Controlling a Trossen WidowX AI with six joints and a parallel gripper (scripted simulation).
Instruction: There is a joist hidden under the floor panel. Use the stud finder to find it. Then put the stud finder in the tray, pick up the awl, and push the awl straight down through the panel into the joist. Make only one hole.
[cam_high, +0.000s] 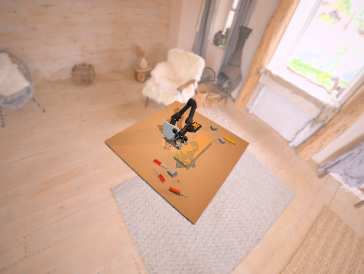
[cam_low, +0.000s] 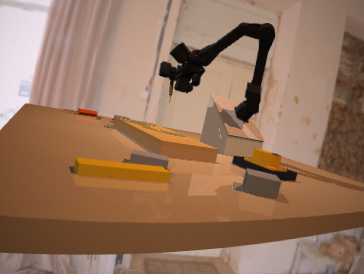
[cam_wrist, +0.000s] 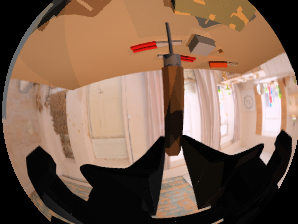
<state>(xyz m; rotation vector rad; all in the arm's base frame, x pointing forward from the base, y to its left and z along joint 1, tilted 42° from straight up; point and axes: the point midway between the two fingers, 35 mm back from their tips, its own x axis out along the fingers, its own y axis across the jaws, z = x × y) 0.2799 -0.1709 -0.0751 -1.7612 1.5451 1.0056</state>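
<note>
My gripper (cam_low: 171, 81) (cam_wrist: 172, 139) is shut on the awl (cam_low: 171, 91) (cam_wrist: 173, 95) by its brown wooden handle. The grey shaft points away from the fingers; in the exterior view it points down, high above the table. The floor panel (cam_high: 201, 144) (cam_low: 187, 150) (cam_wrist: 215, 11) lies flat on the table, with the awl raised clear of it. The joist is hidden. The yellow-orange stud finder (cam_high: 196, 125) (cam_low: 268, 158) sits in the black tray (cam_low: 288, 175), near the arm's base, away from the gripper.
A pale slanted screen (cam_high: 169, 130) (cam_low: 214, 125) stands beside the arm. A yellow bar (cam_high: 229, 140) (cam_low: 120, 170) and grey blocks (cam_high: 214, 128) (cam_low: 262, 184) lie around the panel. Red-handled tools (cam_high: 158, 162) (cam_wrist: 144, 47) and another grey block (cam_high: 172, 172) (cam_wrist: 201, 44) lie on the panel's other side.
</note>
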